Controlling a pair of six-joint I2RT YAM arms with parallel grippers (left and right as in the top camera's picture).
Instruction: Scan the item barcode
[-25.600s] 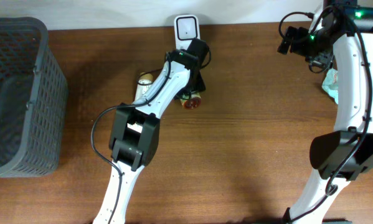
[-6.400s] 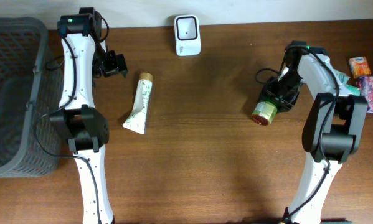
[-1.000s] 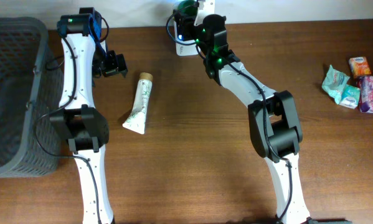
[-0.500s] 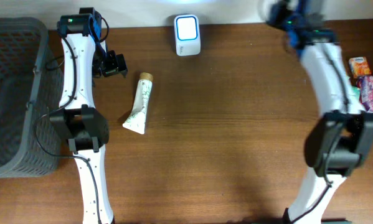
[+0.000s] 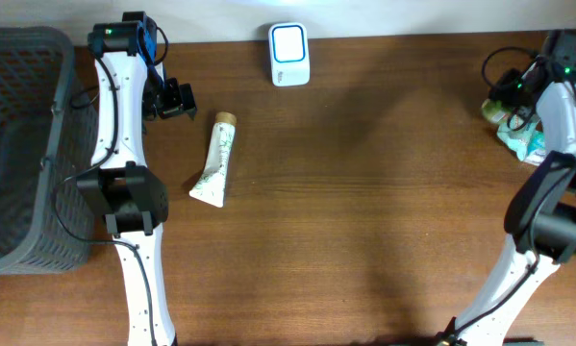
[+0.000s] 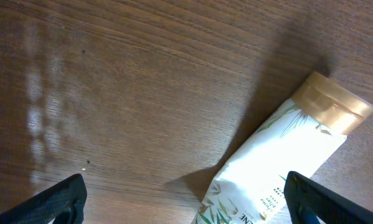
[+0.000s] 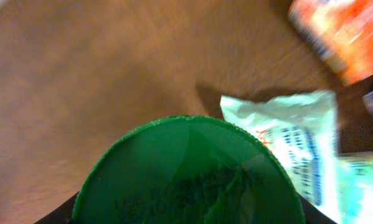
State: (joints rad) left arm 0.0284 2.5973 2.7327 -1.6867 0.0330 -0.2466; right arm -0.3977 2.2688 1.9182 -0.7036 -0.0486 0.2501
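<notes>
My left tool (image 5: 175, 100) stands wide open with nothing between its fingers. It hangs over the far left part of the brown wooden desk (image 5: 364, 221), between the dark grey plastic lattice basket (image 5: 73, 125) and the white squeeze tube with green leaf print and a tan cap (image 5: 215, 161). In my left wrist view the two fingertips (image 6: 61, 198) sit at the bottom corners, well apart. The tube lies flat on the desk under the right-hand one, its cap pointing toward the far edge.

My right tool (image 5: 504, 96) is at the far right of the desk, half closed around the round container with a green lid (image 7: 189, 174). That lid fills the lower middle of my right wrist view, so only dark slivers of my fingers show at the bottom corners. The view is blurred and I cannot read anything on the lid. From overhead the container is hidden under the tool, and I cannot tell whether it rests on the desk or is off it.

Just beside the container lies a pale mint and white packet with blue print (image 7: 295, 140), and beyond that is an orange packet (image 7: 335, 34).

The small white scanner with a lit screen (image 5: 288, 53) stands at the far edge of the desk, near its middle. It is well apart from the container in my right tool.
</notes>
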